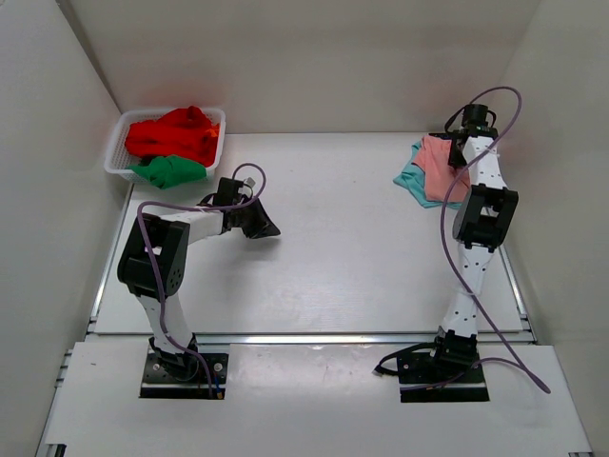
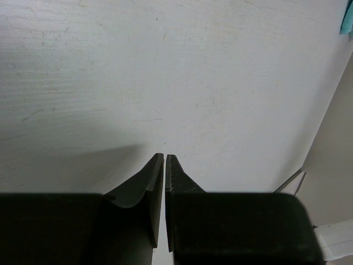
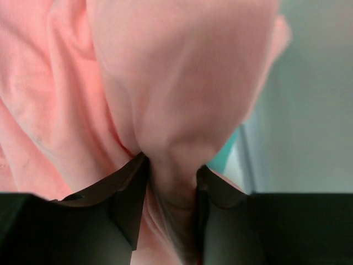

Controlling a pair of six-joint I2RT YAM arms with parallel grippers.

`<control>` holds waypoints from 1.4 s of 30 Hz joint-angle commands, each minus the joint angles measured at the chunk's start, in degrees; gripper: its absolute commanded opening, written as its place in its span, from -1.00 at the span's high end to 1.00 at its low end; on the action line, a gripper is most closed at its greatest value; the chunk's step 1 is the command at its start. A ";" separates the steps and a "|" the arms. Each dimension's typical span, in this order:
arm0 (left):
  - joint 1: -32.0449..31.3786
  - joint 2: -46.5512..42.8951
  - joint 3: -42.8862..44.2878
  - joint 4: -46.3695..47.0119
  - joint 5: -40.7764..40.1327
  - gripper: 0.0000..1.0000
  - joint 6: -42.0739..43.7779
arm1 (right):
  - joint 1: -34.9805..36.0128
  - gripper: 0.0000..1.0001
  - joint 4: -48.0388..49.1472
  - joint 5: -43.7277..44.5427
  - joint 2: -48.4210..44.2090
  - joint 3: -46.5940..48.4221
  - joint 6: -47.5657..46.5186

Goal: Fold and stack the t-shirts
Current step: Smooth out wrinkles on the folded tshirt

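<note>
Right gripper: my right gripper (image 3: 171, 163) is partly closed around a bunched fold of the pink shirt (image 1: 436, 169). The cloth fills the gap and touches both fingers.
Left gripper: my left gripper (image 2: 165, 156) is closed to a thin slit with nothing in it, low over the bare table (image 1: 343, 248).
Pink shirt: it is at 1 o'clock on the table, lying on the teal shirt (image 1: 411, 181), which shows past its 9 o'clock edge.
Long axis: the pink shirt runs roughly from 12 to 6.
Nearer arm: the right arm is already on this pile and the left is well apart from it.
Unfolded shirts: the red shirt (image 1: 171, 133) and the green shirt (image 1: 169, 171) are in the basket (image 1: 116, 162). They lie at 10 o'clock from my left gripper, which is the nearer one.
Count: four shirts by colour, one each, though I cannot tell whether the red heap is a single shirt. There is one basket.
</note>
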 commanded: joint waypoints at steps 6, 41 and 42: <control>-0.54 -3.08 -1.90 2.53 1.63 0.64 -1.12 | 1.57 -0.15 14.30 16.66 -12.49 -6.86 -5.05; -0.01 -9.40 -6.46 6.30 6.19 0.58 0.03 | 1.13 -0.33 6.28 -25.60 0.80 2.81 10.59; 0.25 -10.97 -6.38 9.61 7.50 0.59 -0.85 | 1.48 -0.35 7.52 -25.51 -0.09 1.76 10.59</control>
